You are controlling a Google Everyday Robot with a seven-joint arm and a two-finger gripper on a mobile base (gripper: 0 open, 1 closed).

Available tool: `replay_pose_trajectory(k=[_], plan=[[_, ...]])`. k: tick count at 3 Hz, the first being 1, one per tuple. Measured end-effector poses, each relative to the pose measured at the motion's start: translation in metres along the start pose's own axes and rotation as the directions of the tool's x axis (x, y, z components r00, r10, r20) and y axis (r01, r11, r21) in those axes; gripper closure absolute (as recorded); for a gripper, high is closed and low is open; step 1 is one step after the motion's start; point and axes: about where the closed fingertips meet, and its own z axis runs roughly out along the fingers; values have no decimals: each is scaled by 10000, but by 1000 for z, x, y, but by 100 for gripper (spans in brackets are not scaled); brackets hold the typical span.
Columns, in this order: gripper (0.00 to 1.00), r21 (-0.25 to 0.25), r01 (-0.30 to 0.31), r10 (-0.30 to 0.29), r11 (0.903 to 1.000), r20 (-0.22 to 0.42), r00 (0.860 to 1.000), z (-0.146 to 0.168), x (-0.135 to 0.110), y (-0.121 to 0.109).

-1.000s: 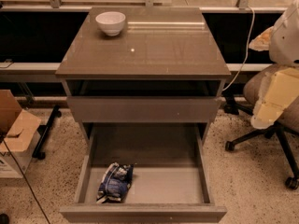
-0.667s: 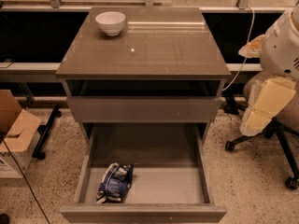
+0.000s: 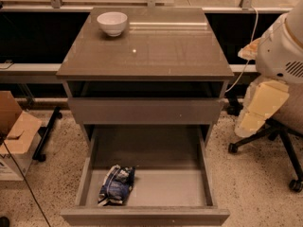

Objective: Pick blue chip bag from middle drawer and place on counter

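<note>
The blue chip bag (image 3: 117,185) lies crumpled on the pale floor of the open middle drawer (image 3: 156,188), at its front left. The drawer is pulled out at the bottom of the cabinet. The counter (image 3: 151,46) is the glossy grey-brown top above. My arm's white housing (image 3: 284,46) is at the right edge, and my gripper (image 3: 247,126) hangs down from it, cream-coloured, to the right of the cabinet at the height of the drawers. It is well away from the bag and holds nothing I can see.
A white bowl (image 3: 112,22) stands at the counter's back left. A shut drawer front (image 3: 144,110) sits above the open drawer. An office chair base (image 3: 279,145) is on the floor at right, behind the arm. A cardboard box (image 3: 14,136) is at left.
My arm and gripper have moved left and slightly down, closer to the cabinet's right side. The bag, drawer and bowl have not moved.
</note>
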Motion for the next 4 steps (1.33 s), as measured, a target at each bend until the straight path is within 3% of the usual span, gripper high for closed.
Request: replay_pose_trajectory(k=[2, 4], plan=[[0, -482, 131, -102, 9988, 612, 9981, 51, -19, -3], [0, -1663, -94, 304, 9860, 1244, 9918, 122, -21, -6]])
